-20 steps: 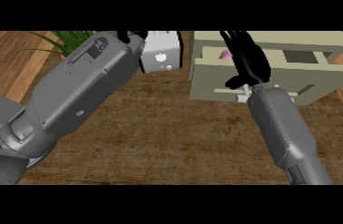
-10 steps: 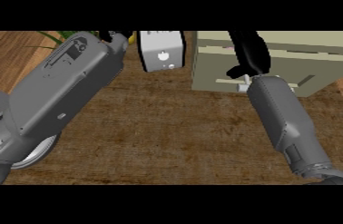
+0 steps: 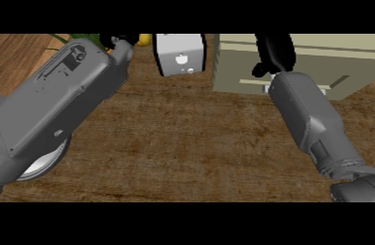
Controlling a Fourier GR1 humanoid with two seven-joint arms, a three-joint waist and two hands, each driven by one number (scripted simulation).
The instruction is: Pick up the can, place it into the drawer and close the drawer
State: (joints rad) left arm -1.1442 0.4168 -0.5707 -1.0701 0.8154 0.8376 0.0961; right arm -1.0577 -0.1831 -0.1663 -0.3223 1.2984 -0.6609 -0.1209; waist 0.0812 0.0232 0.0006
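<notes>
Looking down at a brown bench (image 3: pixel 183 154) with a big beige drawer box (image 3: pixel 322 65) at the far right. Using that box as the landmark from here on.

Right hand (image 3: pixel 275 53), black, lying against the front of the box, reaching up past the top of the view. Cannot tell how its fingers stand, since the tips are cut off. Grey right forearm (image 3: pixel 311 120) running from the box down toward the lower right corner.

Left of the box, just beside it, a small white appliance (image 3: pixel 179 53) with a white apple mark and white dots on its face.

Further left of the box, the thick grey left forearm (image 3: pixel 62 100) crossing the bench. Only a black bit of the left hand (image 3: pixel 117 40) peeking out at the top, so cannot tell if it is wide or closed.

A yellow bit (image 3: pixel 145 39) and some green leaves (image 3: pixel 73 37) up there too, well left of the box.

No can in sight anywhere; maybe hidden, cannot tell
</notes>
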